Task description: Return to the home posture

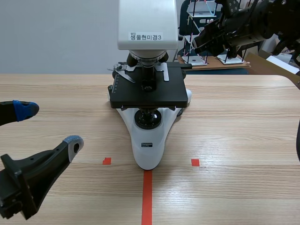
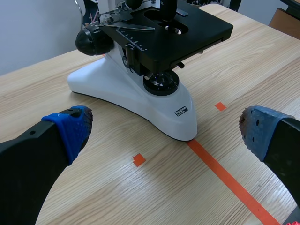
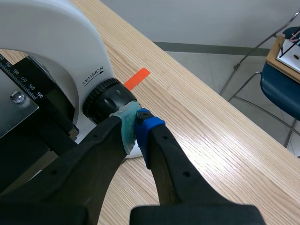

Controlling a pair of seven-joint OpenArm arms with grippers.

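Note:
A white and black microscope [image 1: 149, 136] stands at the middle of the wooden table [image 1: 243, 131]. My left gripper [image 1: 49, 125] hovers low at the near left, open, with nothing between its blue pads. In the left wrist view the microscope [image 2: 136, 93] lies just ahead of the left gripper [image 2: 164, 129]. My right arm is raised at the far right, with its gripper [image 1: 199, 42] beside the microscope's arm. In the right wrist view the right gripper [image 3: 137, 119] is shut on nothing, its tips right at the black focus knob [image 3: 108, 99].
An orange tape line [image 1: 147, 197] runs from the microscope's base to the near edge. Behind the table stand a blue chair [image 3: 281, 89] and a stick model on a board [image 1: 201, 28]. The table's far edge [image 3: 187, 75] passes close to the right gripper.

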